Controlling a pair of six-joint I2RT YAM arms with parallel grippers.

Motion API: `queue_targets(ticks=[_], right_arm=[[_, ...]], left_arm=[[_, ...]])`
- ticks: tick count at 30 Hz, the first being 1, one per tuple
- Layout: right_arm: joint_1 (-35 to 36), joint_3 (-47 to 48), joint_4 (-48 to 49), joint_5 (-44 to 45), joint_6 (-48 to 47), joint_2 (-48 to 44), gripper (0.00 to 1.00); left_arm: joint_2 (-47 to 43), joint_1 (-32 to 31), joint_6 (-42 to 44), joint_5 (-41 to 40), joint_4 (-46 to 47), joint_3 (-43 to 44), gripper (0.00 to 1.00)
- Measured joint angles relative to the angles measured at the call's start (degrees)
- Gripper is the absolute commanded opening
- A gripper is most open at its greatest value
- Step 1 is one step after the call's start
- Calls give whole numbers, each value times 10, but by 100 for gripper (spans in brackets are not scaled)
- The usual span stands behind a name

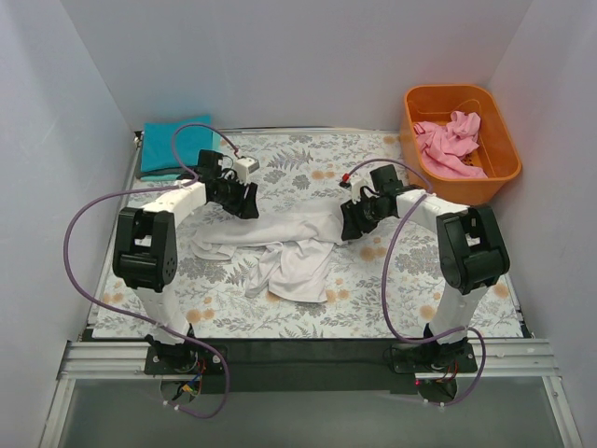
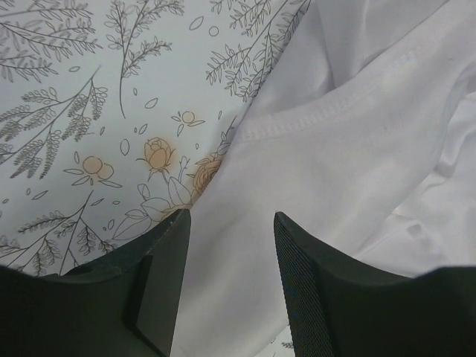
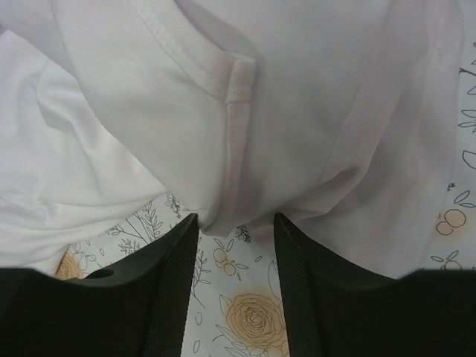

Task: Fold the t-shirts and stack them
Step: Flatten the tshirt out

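The white t-shirt (image 1: pixel 289 247) lies crumpled across the middle of the flowered table. My left gripper (image 1: pixel 246 203) is open at its left end; in the left wrist view (image 2: pixel 230 223) white cloth (image 2: pixel 335 134) lies between and beyond the fingers. My right gripper (image 1: pixel 352 222) is open at the shirt's right end; in the right wrist view (image 3: pixel 234 227) a hem fold of the shirt (image 3: pixel 223 97) sits just past the fingertips. The teal t-shirt (image 1: pixel 173 147) lies folded at the back left. The pink t-shirt (image 1: pixel 450 145) is bunched in the tub.
An orange plastic tub (image 1: pixel 494 140) stands at the back right corner. White walls close the table on the left, back and right. The flowered cloth (image 1: pixel 373 299) covers the table up to the black front edge.
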Motion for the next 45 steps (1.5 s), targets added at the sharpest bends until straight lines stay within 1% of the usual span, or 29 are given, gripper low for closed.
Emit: queue_targets(ticks=[2,7,8,10,11,13,14,18,19,21,22,25,26,30,33,37,45], right_arm=[[0,0,2,-1,11,5,42],[0,0,8,-8,38,6,41],[0,0,10,-10,44,6,33],[0,1,11,-16,54,6,24],[0,2,13,-17,57,6,15],[0,4,13,-17,61,6,5],[0,5,13,-16,62,6,1],[0,9,13,-13,60,4,1],[0,9,12,-12,59,3,1],[0,9,11,-9,56,-2,1],[0,9,10,-6,53,-6,1],[0,14,-3,6,41,-20,1],[0,17,-7,10,37,-24,1],[1,45,-32,44,9,-47,1],[1,76,-50,73,-17,-63,1],[1,132,-66,111,-51,-81,1],[1,243,-83,175,-111,-120,1]], left_arm=[[10,-8,-1,-6,0,-2,46],[18,-10,-3,-11,4,-9,46],[18,-11,-3,-11,4,-10,45],[19,-13,-3,-11,7,-9,43],[19,-15,-3,-11,9,-10,43],[23,-23,-3,-11,13,-9,43],[28,-27,-4,-12,16,-9,43],[57,-40,-10,-28,27,-9,42],[62,-41,-11,-28,33,-9,40],[63,-42,-14,-35,43,-8,30],[64,-42,-15,-39,45,-8,19],[66,-42,-17,-48,49,-9,3],[66,-42,-17,-50,49,-9,0],[51,-42,-18,-65,49,-11,0],[16,-40,-24,-73,49,-11,0],[-62,-34,-35,-83,56,1,0],[-199,-29,-73,-109,93,54,0]])
